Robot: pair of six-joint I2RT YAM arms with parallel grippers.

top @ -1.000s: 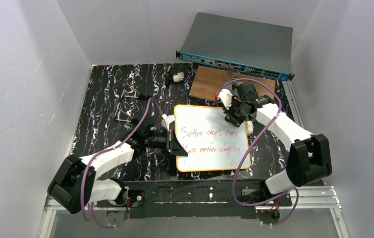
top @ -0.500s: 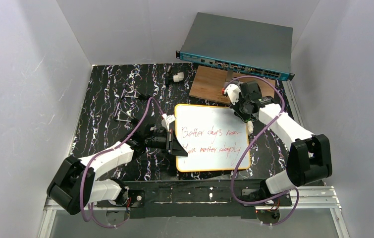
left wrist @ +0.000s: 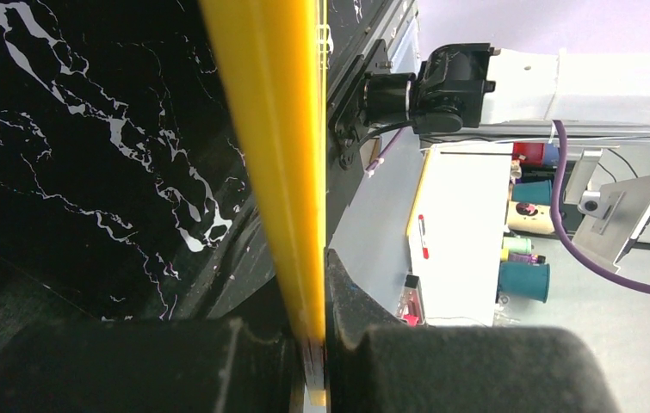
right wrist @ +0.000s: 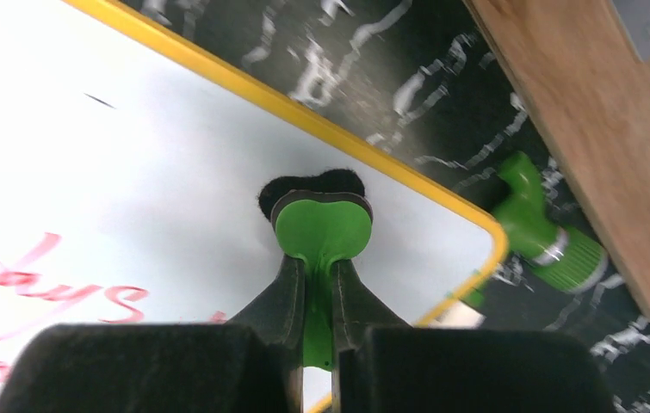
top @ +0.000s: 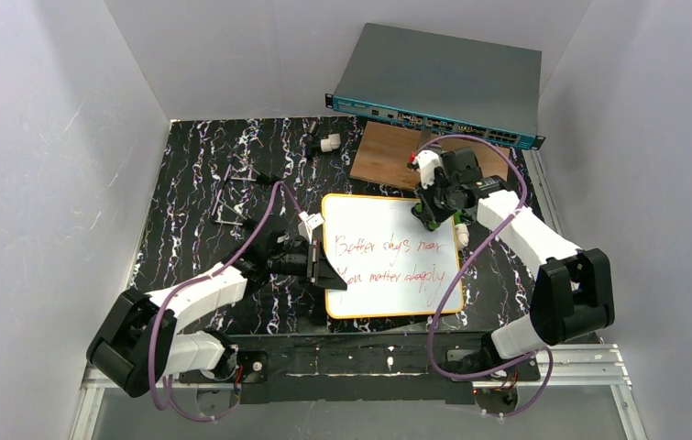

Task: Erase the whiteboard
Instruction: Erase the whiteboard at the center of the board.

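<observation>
whiteboard (top: 388, 298) is held up above mid-table. left gripper (left wrist: 308, 344) jaws pinch its yellow rim at 9 o'clock, holding it up. right gripper (right wrist: 319, 301) jaws clamp the green eraser (right wrist: 321, 228), felt down on the board's 1 o'clock corner. vs earlier: right gripper is back over that corner, red writing (top: 369, 246) unchanged.

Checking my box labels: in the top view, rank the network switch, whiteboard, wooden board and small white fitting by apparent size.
1-2. network switch and whiteboard: nearly alike in area, so left unranked.
3. wooden board: clearly smaller, though partly hidden by the network switch.
4. small white fitting: by far the smallest.
</observation>
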